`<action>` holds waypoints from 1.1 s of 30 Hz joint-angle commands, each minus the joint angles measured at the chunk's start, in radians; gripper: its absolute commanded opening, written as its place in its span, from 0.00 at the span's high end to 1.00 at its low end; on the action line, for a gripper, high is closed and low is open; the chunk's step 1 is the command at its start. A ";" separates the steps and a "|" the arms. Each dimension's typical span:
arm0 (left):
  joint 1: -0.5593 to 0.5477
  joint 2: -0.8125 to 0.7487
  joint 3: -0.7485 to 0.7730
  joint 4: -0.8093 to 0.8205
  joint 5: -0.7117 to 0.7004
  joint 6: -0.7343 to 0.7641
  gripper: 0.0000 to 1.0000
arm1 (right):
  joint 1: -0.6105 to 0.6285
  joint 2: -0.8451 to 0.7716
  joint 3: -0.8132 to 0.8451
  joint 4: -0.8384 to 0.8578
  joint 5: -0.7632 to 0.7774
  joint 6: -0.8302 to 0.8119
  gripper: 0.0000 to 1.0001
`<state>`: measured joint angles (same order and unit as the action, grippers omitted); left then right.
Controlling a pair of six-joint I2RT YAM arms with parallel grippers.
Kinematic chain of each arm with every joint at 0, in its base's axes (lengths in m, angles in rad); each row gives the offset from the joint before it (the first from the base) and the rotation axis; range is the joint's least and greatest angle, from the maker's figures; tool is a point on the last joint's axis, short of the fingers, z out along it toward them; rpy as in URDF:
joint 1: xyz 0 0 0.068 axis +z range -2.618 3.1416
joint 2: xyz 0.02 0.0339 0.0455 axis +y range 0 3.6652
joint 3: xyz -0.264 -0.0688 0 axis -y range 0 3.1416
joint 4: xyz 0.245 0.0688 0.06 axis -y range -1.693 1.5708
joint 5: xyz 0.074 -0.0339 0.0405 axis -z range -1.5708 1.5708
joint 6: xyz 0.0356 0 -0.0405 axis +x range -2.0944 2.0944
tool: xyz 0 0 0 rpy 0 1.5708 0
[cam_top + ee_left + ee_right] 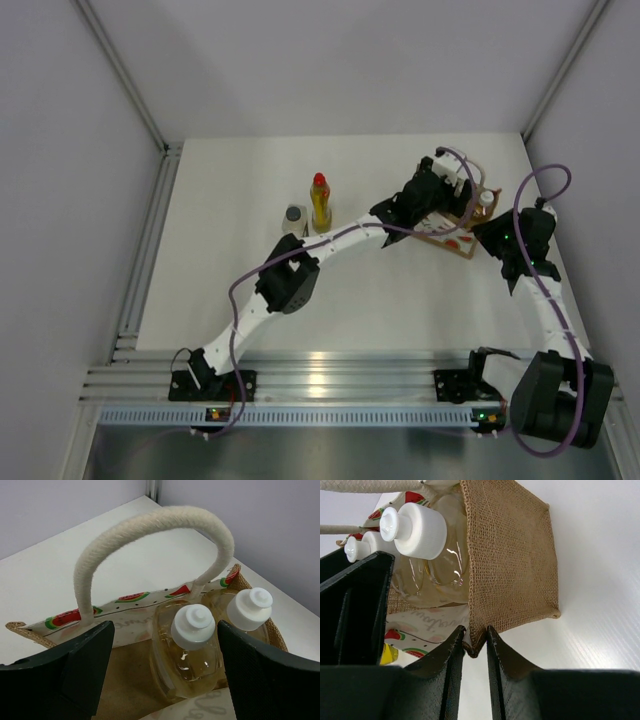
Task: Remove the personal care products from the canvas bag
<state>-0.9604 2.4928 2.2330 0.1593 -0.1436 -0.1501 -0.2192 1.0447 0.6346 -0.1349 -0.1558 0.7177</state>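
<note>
Right gripper (476, 647) fingers pinch the burlap corner of the canvas bag (515, 555), near the table's (220, 200) far right corner. Watermelon prints and cursive lettering, too cropped to read, mark its white panel (427, 625). Left gripper (162, 645) hangs open, fingers flanking one of two amber bottles (192, 650) inside the bag. Yellow bottle (320, 203) and grey-capped bottle (294, 218) stand outside, near the table's middle.
</note>
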 commanded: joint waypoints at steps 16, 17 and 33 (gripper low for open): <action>-0.038 0.113 0.129 0.128 -0.045 0.060 0.33 | -0.009 -0.009 -0.006 0.032 -0.045 -0.008 0.78; -0.041 0.115 0.129 0.134 -0.050 0.064 0.34 | -0.009 -0.011 -0.006 0.032 -0.047 -0.009 0.78; -0.051 0.052 0.178 0.092 -0.079 0.075 1.00 | -0.011 -0.003 0.000 0.034 -0.045 -0.011 0.78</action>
<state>-1.0004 2.6080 2.3573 0.2230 -0.2081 -0.0757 -0.2253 1.0447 0.6334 -0.1349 -0.1818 0.7082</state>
